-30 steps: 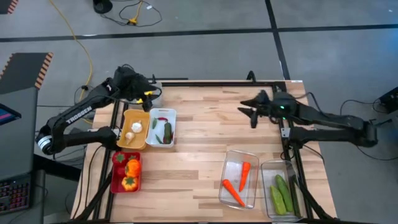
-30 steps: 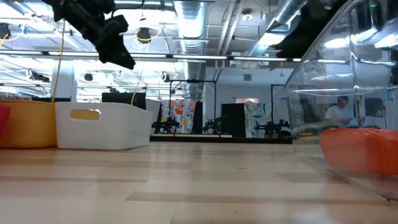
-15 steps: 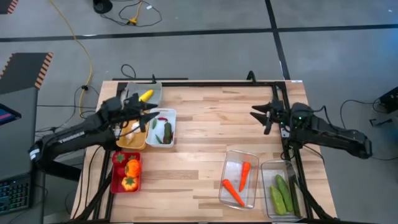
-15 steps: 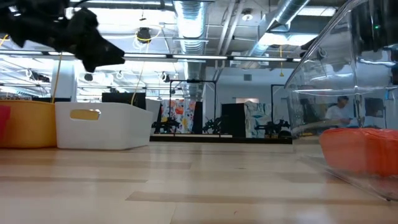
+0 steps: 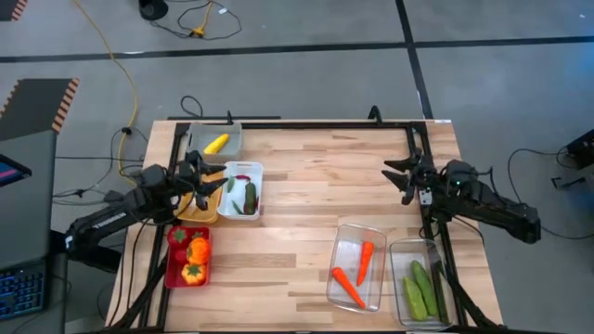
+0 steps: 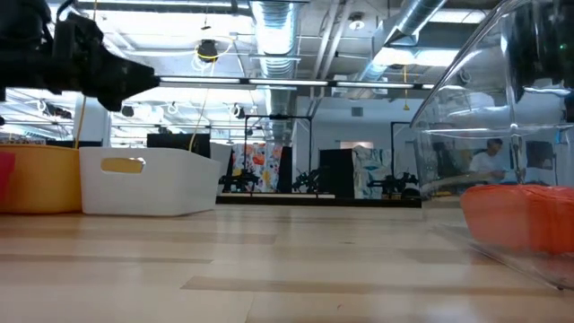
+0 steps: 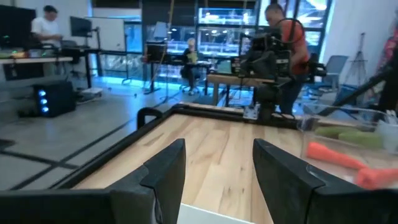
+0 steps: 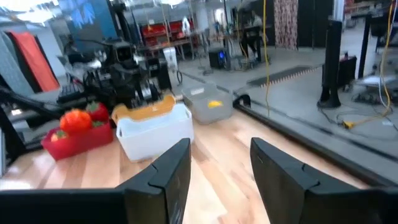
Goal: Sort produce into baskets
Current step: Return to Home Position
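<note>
Both grippers are open and empty above the table. My left gripper (image 5: 212, 177) (image 7: 217, 168) hovers over the yellow bin (image 5: 198, 212), beside the white bin (image 5: 243, 189). The white bin holds a cucumber (image 5: 250, 197) and a red chili (image 5: 242, 176). A yellow piece (image 5: 216, 143) lies in the grey bin (image 5: 229, 145). Peppers (image 5: 194, 261) fill the red bin (image 5: 176, 269). My right gripper (image 5: 399, 180) (image 8: 217, 165) hovers near the table's right edge. Carrots (image 5: 350, 286) lie in one clear bin (image 5: 357, 234), cucumbers (image 5: 419, 289) in the other (image 5: 403, 249).
The bare wooden table top (image 5: 316, 195) lies between the two arms. A black frame rail (image 5: 306, 122) runs along the far edge. In the low view the white bin (image 6: 148, 179) stands at the left and a clear bin (image 6: 502, 135) with a carrot (image 6: 520, 220) at the right.
My left gripper has drawn back from over the grey bin toward the table's near left and now hovers over the yellow bin. The yellow piece lies uncovered in the grey bin. My right gripper has drawn back toward the table's right edge.
</note>
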Tool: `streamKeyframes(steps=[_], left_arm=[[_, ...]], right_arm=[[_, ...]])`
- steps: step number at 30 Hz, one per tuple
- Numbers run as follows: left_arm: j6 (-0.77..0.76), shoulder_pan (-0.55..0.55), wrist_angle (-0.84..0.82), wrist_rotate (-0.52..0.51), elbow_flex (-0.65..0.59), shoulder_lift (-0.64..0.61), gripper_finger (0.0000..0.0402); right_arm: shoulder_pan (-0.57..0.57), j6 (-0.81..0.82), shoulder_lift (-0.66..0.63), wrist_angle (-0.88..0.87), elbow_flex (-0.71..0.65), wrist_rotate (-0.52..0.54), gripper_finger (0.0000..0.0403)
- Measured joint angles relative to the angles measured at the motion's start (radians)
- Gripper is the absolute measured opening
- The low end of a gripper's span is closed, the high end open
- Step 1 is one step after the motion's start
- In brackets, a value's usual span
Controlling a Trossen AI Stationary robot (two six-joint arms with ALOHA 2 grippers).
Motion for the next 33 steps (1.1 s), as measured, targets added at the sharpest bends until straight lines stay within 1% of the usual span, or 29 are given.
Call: streamKeyframes(steps=[3,4,6,10,17,20,26,30,33], left_arm=[[0.011,-0.008,0.075,0.022,-0.058,0.009,0.0173],[0.018,-0.011,0.087,0.026,-0.058,0.015,0.0173],[0.034,-0.017,0.061,0.023,-0.058,0.019,0.0173],[0.079,-0.026,0.076,0.031,-0.058,0.009,0.0173],[0.094,-0.026,0.067,0.031,-0.059,0.011,0.0173],[0.122,-0.026,0.066,0.024,-0.059,0.010,0.0173],[0.122,-0.026,0.064,0.018,-0.060,0.011,0.0173],[0.122,-0.026,0.062,0.017,-0.060,0.011,0.0173],[0.121,-0.026,0.061,0.006,-0.060,0.017,0.0173]], right_arm=[[-0.001,-0.004,-0.008,-0.038,0.000,0.000,0.0193],[-0.001,-0.005,-0.007,-0.038,0.000,0.000,0.0193],[-0.001,-0.009,-0.008,-0.053,0.000,0.000,0.0193],[-0.001,-0.016,-0.007,-0.107,0.000,0.001,0.0193],[-0.001,0.011,-0.007,-0.146,0.000,0.001,0.0193],[-0.001,0.011,-0.008,-0.103,-0.035,0.002,0.0193],[-0.001,0.015,-0.005,0.021,-0.143,0.005,0.0193],[0.000,0.005,0.000,0.036,-0.146,0.005,0.0193],[0.000,0.003,-0.006,0.030,-0.145,0.024,0.0193]])
